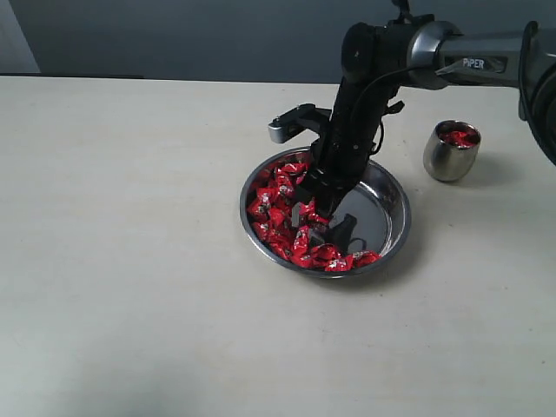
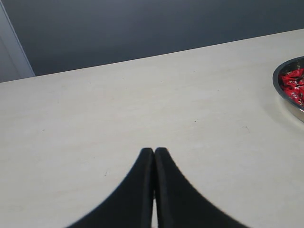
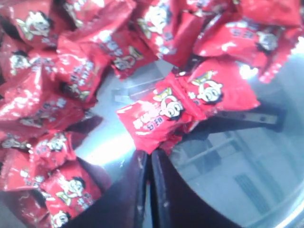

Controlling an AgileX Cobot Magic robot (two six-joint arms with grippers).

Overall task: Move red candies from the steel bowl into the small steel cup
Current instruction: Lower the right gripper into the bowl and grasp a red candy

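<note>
The red candies (image 1: 276,208) wear glossy crinkled wrappers; steel bowl (image 1: 389,208) mirror-smooth, small steel cup (image 1: 445,161) brushed, tabletop (image 1: 130,261) matt.

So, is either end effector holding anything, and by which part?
The right end effector pinches one red candy by its wrapper edge; the left end effector holds nothing.

One bowl (image 1: 388,207), one cup (image 1: 450,158), many candies (image 1: 276,208)

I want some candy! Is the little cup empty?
No, the little cup has red candies inside.
</note>
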